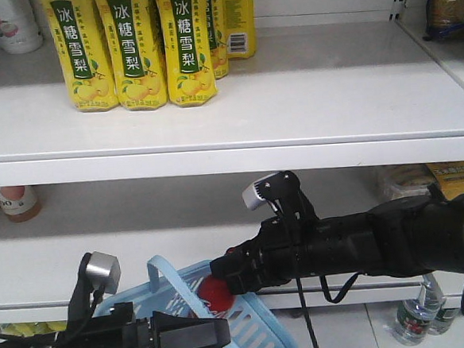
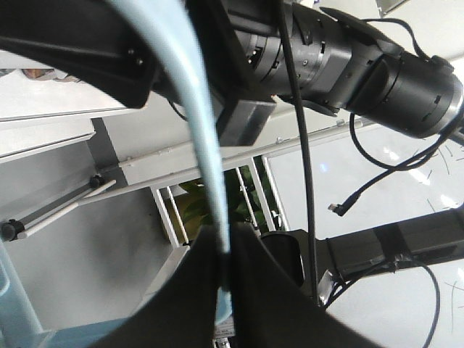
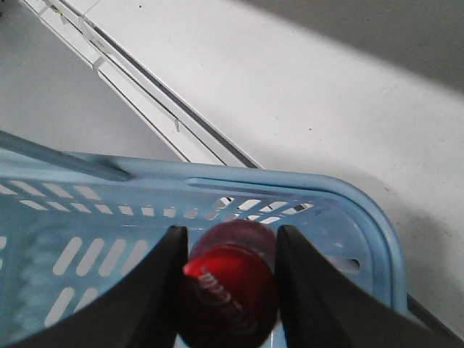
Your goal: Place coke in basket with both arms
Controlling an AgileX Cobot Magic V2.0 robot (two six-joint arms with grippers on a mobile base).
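The right gripper is clamped on the coke bottle, one black finger on each side of it. The bottle hangs in the mouth of the light blue basket, close to one slotted wall; whether it touches the basket floor cannot be told. In the front view the bottle shows as a red patch just above the basket rim at lower centre. At the lower left, the left gripper is closed around the basket's hoop handle. Yellow drink cartons stand on the upper shelf, top left of the frame.
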